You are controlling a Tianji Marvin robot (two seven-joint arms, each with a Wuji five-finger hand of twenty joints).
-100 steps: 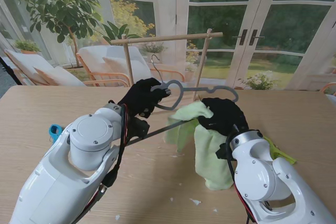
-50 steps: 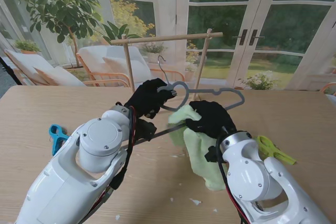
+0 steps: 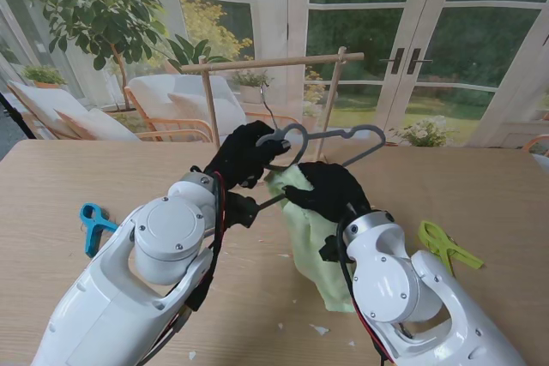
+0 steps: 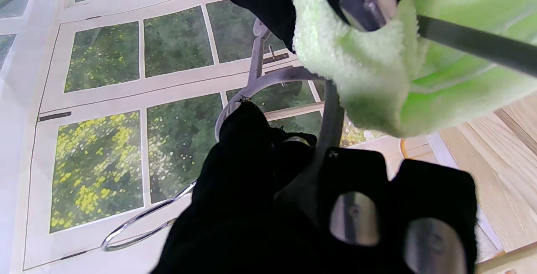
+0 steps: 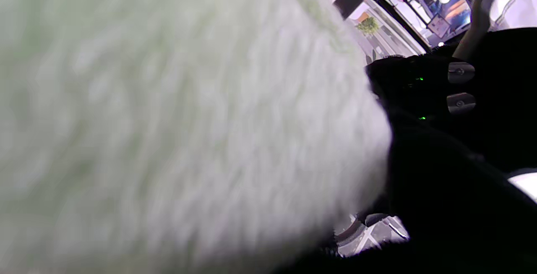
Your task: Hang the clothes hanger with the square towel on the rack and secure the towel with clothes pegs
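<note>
Now both arms carry the clothes hanger [image 3: 330, 139] above the middle of the surface [image 3: 497, 186], closer to the wooden rack [image 3: 273, 63] than it was a second ago. Left robot hand [image 3: 243, 156]: clamped on the looped neck of the hanger, just beneath the wire hook [image 3: 268, 113]; the left wrist view shows its dark fingers [image 4: 356, 194] wrapped around the grey frame. Right robot hand [image 3: 324, 191]: closed on the square towel [image 3: 310, 229] where the cloth drapes over the hanger's lower bar; its wrist view is almost filled by blurred green pile. Over the last second the hanger has shifted toward the far edge of the surface, its right shoulder has tipped upward, and the towel has gathered into a narrower fold hanging toward the near edge. The hook now stands just short of the rack's crossbar but is not over it, so hanging is judged under way, not complete. Two pegs lie unused on the surface: a blue peg [image 3: 93, 222] toward the left edge and a green peg [image 3: 446, 244] toward the right edge. Likely risk: the bunched towel slides along the tilted bar before the hook seats.
</note>
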